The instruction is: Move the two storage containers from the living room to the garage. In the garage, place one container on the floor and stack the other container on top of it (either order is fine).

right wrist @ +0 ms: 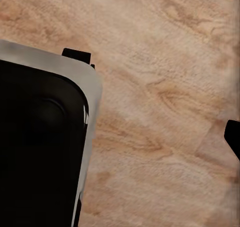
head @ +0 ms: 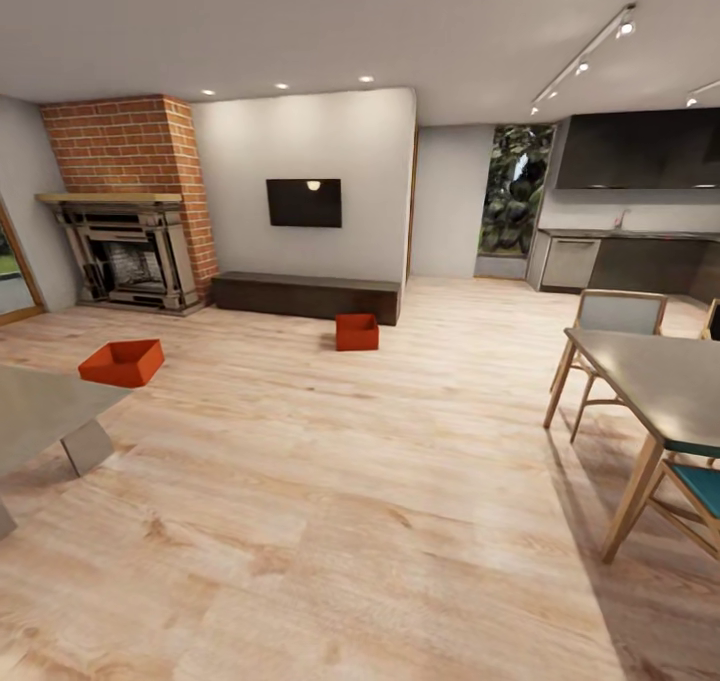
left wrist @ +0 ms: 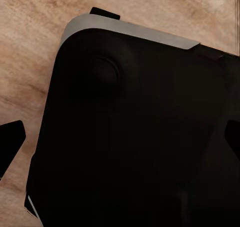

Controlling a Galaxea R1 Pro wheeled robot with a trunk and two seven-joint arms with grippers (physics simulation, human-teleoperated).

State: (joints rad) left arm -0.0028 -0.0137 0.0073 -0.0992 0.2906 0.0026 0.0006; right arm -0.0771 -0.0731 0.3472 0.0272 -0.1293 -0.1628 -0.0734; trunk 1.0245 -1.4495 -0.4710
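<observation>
Room first: living room, wood-plank floor wide and bare ahead, robot standing back, likely surveying before approach. Two storage containers apart on floor: left container near fireplace, turned diagonal, long axis slanting toward fireplace side; right container just before low dark bench, square-on, long axis seemingly along bench. Both upright, open tops up. Hands: both open.

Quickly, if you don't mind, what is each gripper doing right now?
Left gripper: open; the left wrist view shows dark fingertips far apart.
Right gripper: open; one dark fingertip shows over the wood-plank floor.
</observation>
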